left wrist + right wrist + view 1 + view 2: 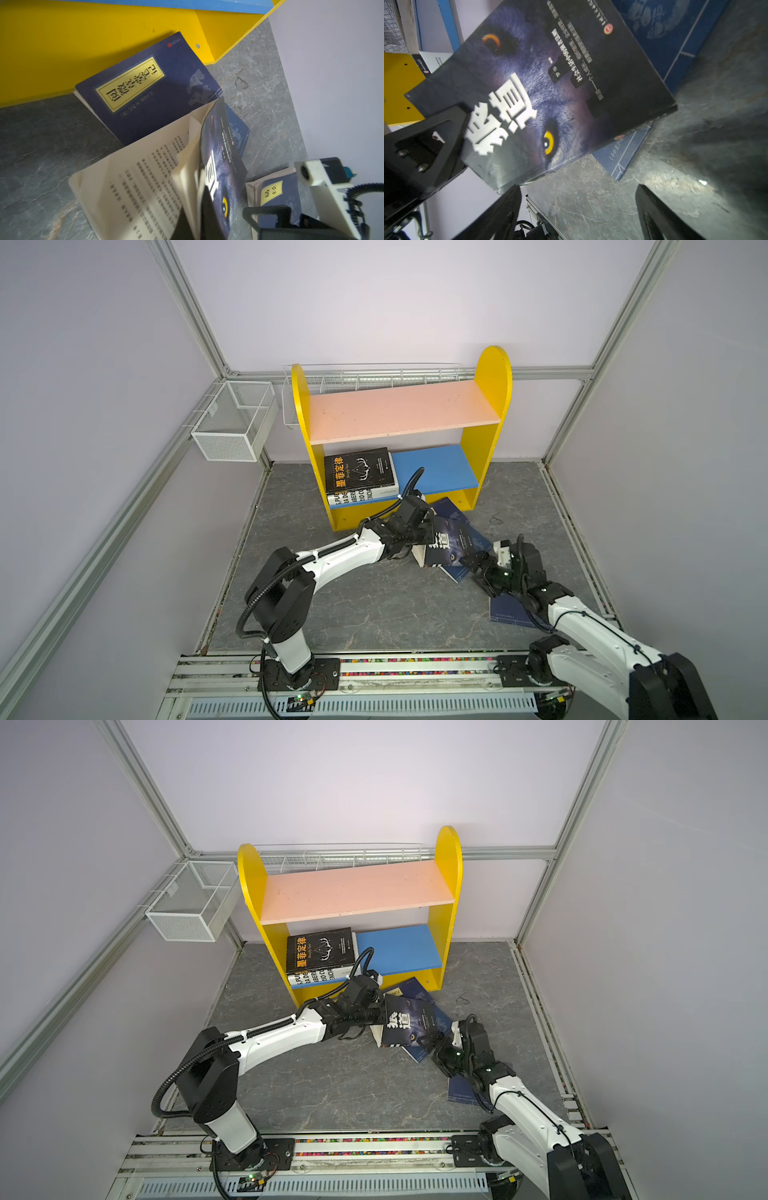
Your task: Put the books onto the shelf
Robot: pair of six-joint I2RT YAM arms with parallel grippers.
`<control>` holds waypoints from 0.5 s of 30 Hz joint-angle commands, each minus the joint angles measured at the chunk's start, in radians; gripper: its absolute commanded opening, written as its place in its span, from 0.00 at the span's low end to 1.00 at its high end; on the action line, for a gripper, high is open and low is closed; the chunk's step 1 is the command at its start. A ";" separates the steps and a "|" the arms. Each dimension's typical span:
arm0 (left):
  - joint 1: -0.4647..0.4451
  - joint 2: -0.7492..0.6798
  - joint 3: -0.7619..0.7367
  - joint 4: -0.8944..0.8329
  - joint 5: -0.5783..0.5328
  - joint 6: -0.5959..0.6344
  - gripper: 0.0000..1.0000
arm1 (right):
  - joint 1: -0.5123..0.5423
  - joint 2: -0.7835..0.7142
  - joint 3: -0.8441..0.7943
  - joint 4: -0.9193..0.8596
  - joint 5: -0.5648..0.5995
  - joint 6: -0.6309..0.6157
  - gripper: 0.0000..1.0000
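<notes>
I'm gripping the wolf-cover book (451, 545) in the left tool (420, 546), raised before the shelf (492, 406); the right tool (478, 563) is gaping empty beside it. On its blue board (436, 470) two books (359, 470) are lying; navy books (451, 510) are waiting on the bench (374, 605), several of them.

Navy book (505, 612) partly hidden under right arm (582, 620).

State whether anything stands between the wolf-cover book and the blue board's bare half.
A navy book does. The navy book leans against the shelf's front, below the wolf-cover book held by the left gripper.
</notes>
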State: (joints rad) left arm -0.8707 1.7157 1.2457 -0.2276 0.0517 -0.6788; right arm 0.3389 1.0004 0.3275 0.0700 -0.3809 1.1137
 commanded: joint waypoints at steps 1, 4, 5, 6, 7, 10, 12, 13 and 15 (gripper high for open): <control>-0.003 0.008 0.019 0.039 0.057 -0.051 0.00 | 0.017 0.043 -0.015 0.182 0.055 0.079 0.90; -0.003 -0.005 0.001 0.067 0.087 -0.081 0.00 | 0.020 0.097 -0.013 0.285 0.053 0.111 0.91; -0.003 -0.007 -0.006 0.078 0.094 -0.090 0.00 | 0.022 0.124 -0.014 0.334 0.048 0.124 0.91; -0.004 -0.010 -0.010 0.088 0.100 -0.099 0.00 | 0.024 0.147 -0.016 0.374 0.044 0.138 0.92; -0.002 -0.010 -0.015 0.095 0.106 -0.107 0.00 | 0.027 0.173 -0.020 0.423 0.043 0.158 0.93; -0.002 -0.013 -0.023 0.112 0.119 -0.125 0.00 | 0.035 0.257 -0.031 0.548 0.037 0.214 0.96; -0.001 -0.010 -0.025 0.117 0.121 -0.131 0.00 | 0.044 0.298 -0.049 0.619 0.055 0.255 1.00; -0.001 -0.006 -0.029 0.119 0.119 -0.136 0.00 | 0.050 0.317 -0.063 0.665 0.072 0.273 0.98; -0.001 0.002 -0.042 0.116 0.119 -0.147 0.00 | 0.057 0.335 -0.085 0.724 0.109 0.297 0.95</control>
State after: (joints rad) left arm -0.8696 1.7157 1.2224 -0.1383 0.1398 -0.7902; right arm 0.3836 1.3167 0.2756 0.6209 -0.3283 1.3186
